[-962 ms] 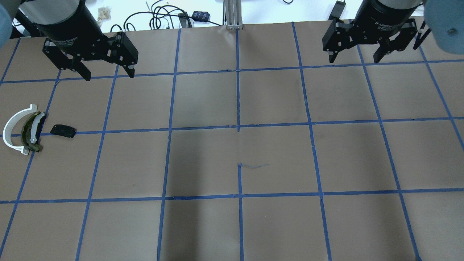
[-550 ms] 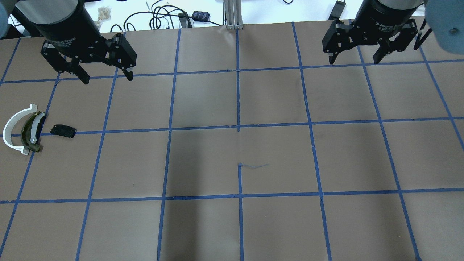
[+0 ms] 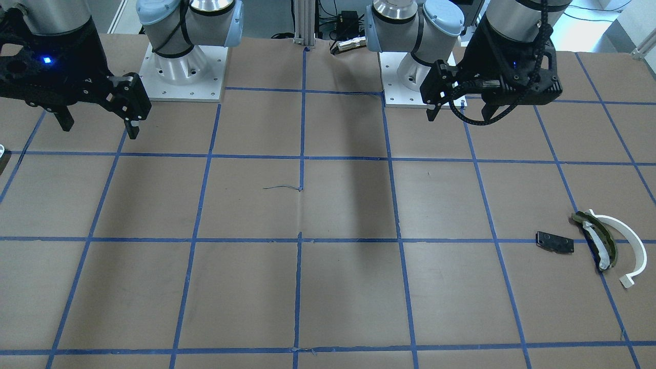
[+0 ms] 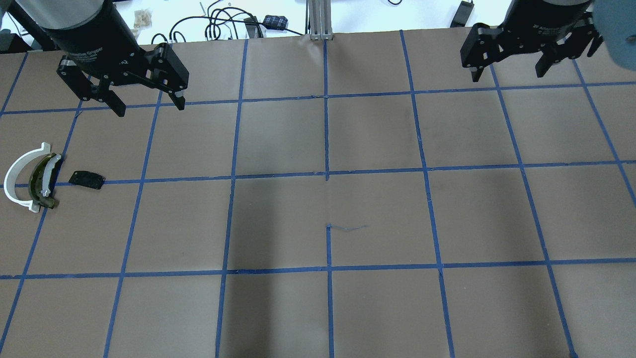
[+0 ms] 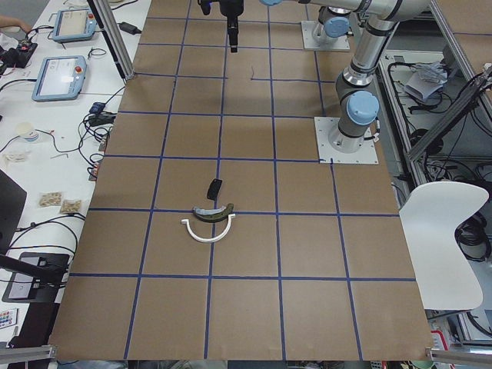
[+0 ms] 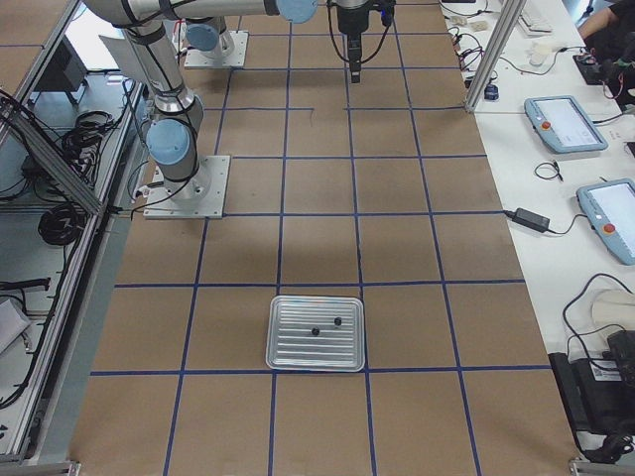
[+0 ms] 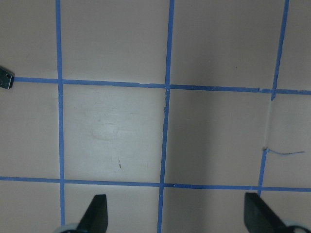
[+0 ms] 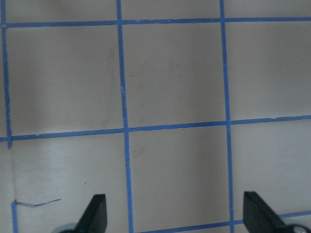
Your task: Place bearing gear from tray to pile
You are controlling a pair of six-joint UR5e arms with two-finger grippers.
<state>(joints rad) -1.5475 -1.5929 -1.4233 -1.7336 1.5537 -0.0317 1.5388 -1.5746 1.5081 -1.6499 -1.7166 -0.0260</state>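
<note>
The pile lies at the table's left edge: a white arc strip (image 4: 17,176), a dark olive curved piece with white padding (image 4: 43,181) and a small black plate (image 4: 86,179). It also shows in the front view (image 3: 605,243) and the left view (image 5: 209,219). A silver tray (image 6: 288,352) holds two small dark parts (image 6: 315,331), too small to tell which is the bearing gear. My left gripper (image 4: 149,107) is open and empty, above the table beyond the pile. My right gripper (image 4: 508,74) is open and empty at the far right.
The brown table (image 4: 328,199) carries a blue tape grid. Cables and small devices (image 4: 238,22) lie beyond its far edge. The two arm bases (image 3: 182,66) stand on white plates on the robot's side. Tablets (image 6: 566,124) sit on a side bench.
My right gripper has moved right and a little farther away, still open. My left gripper has barely shifted. The pile has not moved.
</note>
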